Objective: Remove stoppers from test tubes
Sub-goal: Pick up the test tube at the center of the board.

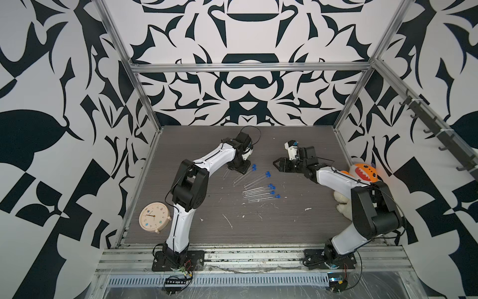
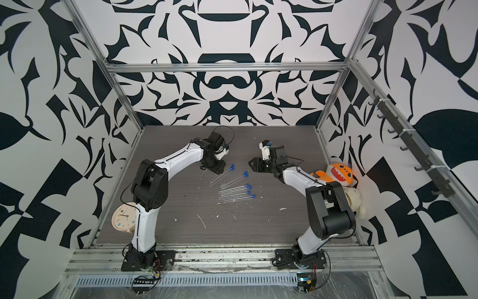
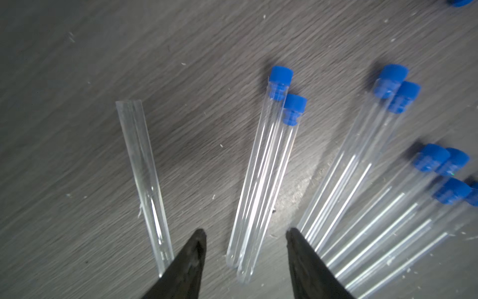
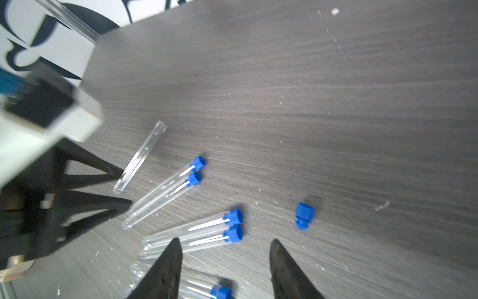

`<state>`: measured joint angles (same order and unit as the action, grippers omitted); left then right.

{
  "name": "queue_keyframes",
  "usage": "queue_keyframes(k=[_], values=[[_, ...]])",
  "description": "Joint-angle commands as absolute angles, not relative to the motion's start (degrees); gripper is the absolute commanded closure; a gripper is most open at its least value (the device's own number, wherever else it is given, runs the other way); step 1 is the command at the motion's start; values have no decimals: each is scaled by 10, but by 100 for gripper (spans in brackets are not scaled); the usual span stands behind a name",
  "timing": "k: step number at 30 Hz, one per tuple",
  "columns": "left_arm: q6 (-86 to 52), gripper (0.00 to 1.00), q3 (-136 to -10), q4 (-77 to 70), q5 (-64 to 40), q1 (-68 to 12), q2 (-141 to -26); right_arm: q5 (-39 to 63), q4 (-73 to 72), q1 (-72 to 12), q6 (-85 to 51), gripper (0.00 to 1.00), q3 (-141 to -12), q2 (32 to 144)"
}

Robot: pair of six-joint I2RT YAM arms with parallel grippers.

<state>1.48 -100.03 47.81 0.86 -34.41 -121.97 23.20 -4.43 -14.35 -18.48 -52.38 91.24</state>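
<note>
- Grey wood-grain desk point(image 1: 196, 233): bare room past both sets of tips toward the far edge, plus a free strip betw. the two end effectors. White flecks point(image 1: 227, 221) litter the part behind them, toward the arm bases.
- Edges: clock point(image 1: 154, 218) sits at the desk edge well behind the left end effector point(image 3: 245, 234). Plush toys point(image 1: 363, 173) crowd the edge behind the right end effector point(image 4: 225, 242), by its arm.
- Left end effector: fingers apart, nothing gripped. Right: fingers apart too, empty.
- Test tubes point(image 3: 261, 181) lie flat in a loose fan just ahead of the left tips. Rounded ends face it, long axes run away from it, plugged ends point toward the right end effector.
- One pair's rounded ends sit right in front of the left gap; the other six spread off to one finger's side.
- Stoppers point(image 3: 280, 75): eight blue ones seated in tube mouths.
- Bare tube point(image 3: 143, 178) lies apart from the fan, outside the other left finger, open mouth pointing away. Its rounded end is at that fingertip; contact unclear.
- Loose stopper point(image 4: 304, 216) lies on its side on the desk, just ahead of the right tips, clear of the tubes.
- Contents: tubes clear right through; only plug stems show inside the mouths.
</note>
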Motion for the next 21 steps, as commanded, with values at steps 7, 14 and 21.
queue_keyframes(k=[7,14,21], values=[[31,50,-1026,477,30,-348,-1267,255,-95,-146,-191,44,-521,903],[34,52,-1036,475,44,-347,-1287,259,-98,-146,-193,44,-527,904],[37,51,-1043,474,47,-349,-1297,254,-102,-143,-193,43,-522,896]])
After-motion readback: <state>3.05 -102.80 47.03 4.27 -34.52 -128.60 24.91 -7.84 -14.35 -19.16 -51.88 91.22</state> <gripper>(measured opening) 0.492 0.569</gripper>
